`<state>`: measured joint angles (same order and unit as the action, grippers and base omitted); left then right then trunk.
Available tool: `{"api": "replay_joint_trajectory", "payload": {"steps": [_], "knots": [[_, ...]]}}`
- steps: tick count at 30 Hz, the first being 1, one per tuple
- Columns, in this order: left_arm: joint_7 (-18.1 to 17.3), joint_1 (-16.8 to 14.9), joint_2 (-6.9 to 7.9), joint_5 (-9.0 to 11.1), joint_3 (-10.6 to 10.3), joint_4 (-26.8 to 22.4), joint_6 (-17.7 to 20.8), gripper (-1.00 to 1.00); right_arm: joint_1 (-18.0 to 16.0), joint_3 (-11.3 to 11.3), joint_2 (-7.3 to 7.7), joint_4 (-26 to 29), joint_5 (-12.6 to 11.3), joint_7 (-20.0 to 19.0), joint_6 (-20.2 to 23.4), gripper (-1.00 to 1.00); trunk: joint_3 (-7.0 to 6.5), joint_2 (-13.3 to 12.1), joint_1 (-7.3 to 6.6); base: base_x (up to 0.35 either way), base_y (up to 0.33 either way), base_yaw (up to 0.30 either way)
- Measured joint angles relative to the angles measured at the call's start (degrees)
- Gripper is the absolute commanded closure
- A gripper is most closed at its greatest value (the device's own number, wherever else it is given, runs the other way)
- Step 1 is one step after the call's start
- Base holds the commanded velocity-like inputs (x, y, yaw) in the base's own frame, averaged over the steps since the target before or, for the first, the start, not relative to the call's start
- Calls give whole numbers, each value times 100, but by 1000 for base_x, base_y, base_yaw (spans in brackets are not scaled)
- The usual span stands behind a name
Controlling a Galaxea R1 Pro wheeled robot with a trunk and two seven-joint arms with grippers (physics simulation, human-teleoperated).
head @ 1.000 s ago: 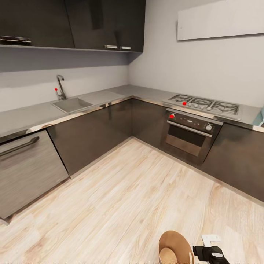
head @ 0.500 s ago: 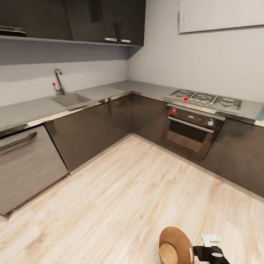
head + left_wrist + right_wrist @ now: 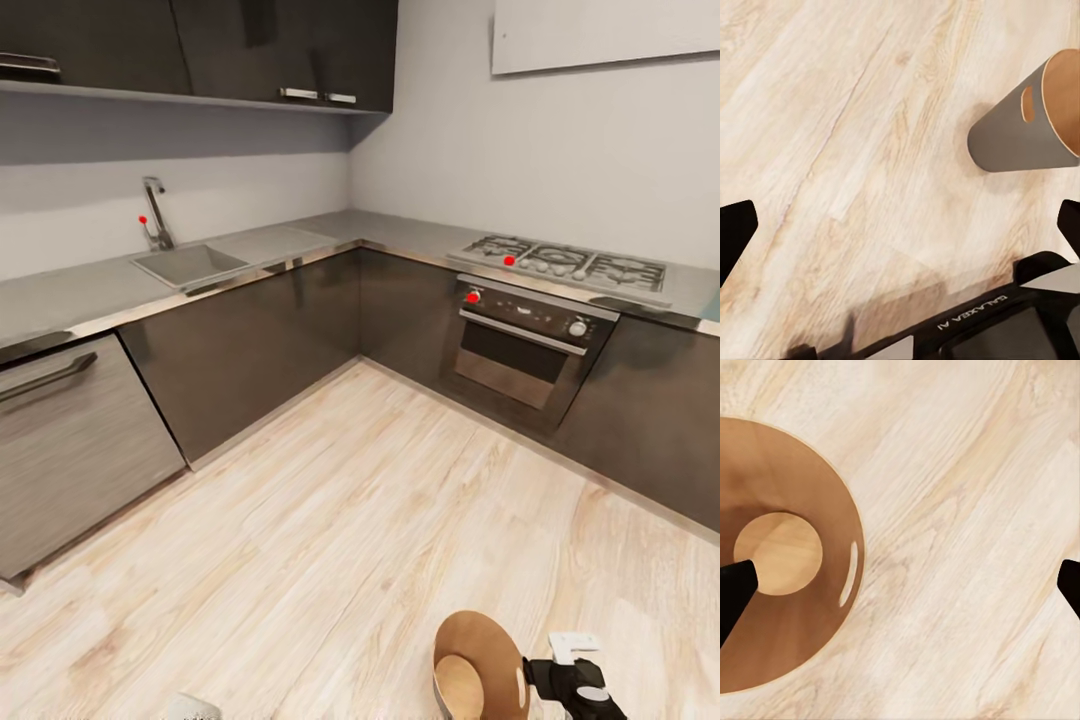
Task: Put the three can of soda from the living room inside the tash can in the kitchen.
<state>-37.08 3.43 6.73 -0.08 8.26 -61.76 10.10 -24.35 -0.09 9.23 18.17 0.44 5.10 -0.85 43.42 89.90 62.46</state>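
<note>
Grey tash can (image 3: pixel 1020 139) standing on wood floor (image 3: pixel 847 150), at two o'clock from spread left gripper (image 3: pixel 900 229) fingertips.

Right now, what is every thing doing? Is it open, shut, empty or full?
tash can: upright on the floor, empty inside.
right hand: open, holding nothing, over the tash can's rim.
left hand: open, holding nothing, above the floor.
oven: door shut.
sink: empty.
wall cupboards: shut.
</note>
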Motion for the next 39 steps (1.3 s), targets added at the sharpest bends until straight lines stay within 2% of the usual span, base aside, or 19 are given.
{"api": "replay_joint_trajectory", "payload": {"steps": [2, 8, 37, 39], "knots": [[0, 0, 4, 2, 0, -44, 0, -100, -3, 0, 0, 4, 0, 0, -17, -100, 11, 0, 0, 0, 0, 0], [-5, 0, 11, 5, 0, -227, 8, -100, -51, 0, 0, 10, 0, 2, -43, -100, 169, 239, 131, 0, 0, 0], [-10, 0, 12, 7, 9, -268, 10, -100, -78, 0, 0, 11, 0, 0, -45, -100, 959, 1402, 768, 0, 0, 0], [-10, 0, 12, 8, 9, -267, 10, -100, -78, 0, 0, 11, 0, 0, -43, -100, 978, 1404, 769, 0, 0, 0]]}}
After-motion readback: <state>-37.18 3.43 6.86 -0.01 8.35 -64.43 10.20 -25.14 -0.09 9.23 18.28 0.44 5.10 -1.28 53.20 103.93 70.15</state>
